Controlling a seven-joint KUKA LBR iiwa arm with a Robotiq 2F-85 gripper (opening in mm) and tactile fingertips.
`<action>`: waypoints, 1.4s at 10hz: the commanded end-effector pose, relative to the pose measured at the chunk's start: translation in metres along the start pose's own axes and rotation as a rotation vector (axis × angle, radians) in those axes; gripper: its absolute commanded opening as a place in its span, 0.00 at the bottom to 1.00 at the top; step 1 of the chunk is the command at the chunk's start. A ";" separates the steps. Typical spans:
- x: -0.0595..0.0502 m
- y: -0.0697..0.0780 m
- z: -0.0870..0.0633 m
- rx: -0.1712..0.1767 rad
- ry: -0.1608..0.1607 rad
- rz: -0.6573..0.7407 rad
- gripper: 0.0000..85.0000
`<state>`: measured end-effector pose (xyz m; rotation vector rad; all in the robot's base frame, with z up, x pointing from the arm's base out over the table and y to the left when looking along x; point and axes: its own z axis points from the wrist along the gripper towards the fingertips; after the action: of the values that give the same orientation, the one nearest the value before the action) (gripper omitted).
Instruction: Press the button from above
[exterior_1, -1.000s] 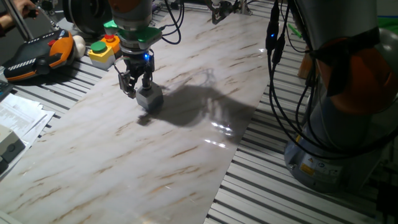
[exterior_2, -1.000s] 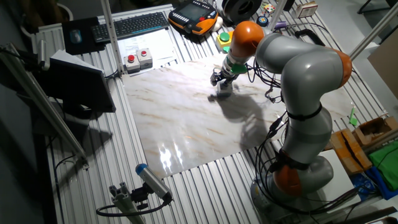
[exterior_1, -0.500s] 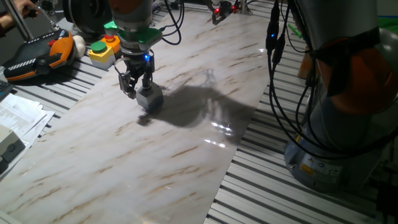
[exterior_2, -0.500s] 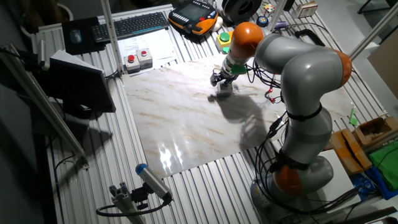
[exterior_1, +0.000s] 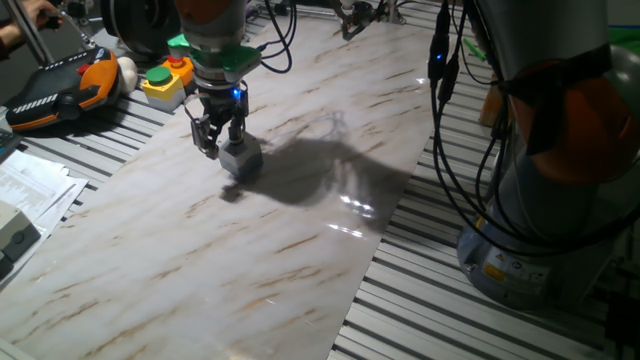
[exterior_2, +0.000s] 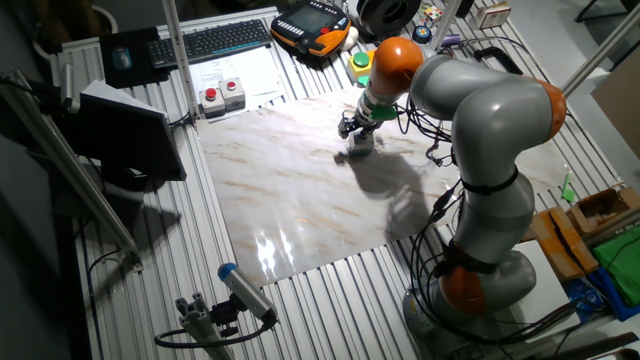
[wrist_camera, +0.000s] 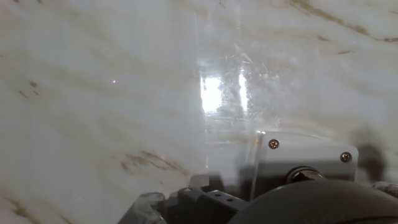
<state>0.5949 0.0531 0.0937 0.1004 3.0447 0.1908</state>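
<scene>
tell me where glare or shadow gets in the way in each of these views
Hand view: a bright glare patch on the marble tabletop above the grey box, with a hazy streak running down it; the dark gripper body along the bottom edge is out of focus. One fixed view: the arm's wide shadow falls right of the box, plus small glints. Other fixed view: glare near the marble's front edge.

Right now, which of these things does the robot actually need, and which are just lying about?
Needed: the grey box carrying the button, and the gripper right over it.

Lying about: yellow button box, orange pendant, keyboard, papers.
</scene>
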 end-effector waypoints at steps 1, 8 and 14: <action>0.001 0.000 0.003 -0.001 0.000 0.000 0.82; -0.001 0.000 -0.022 0.028 0.012 -0.002 0.82; 0.007 0.001 -0.067 0.083 0.015 0.004 0.79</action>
<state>0.5815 0.0469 0.1590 0.1120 3.0681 0.0656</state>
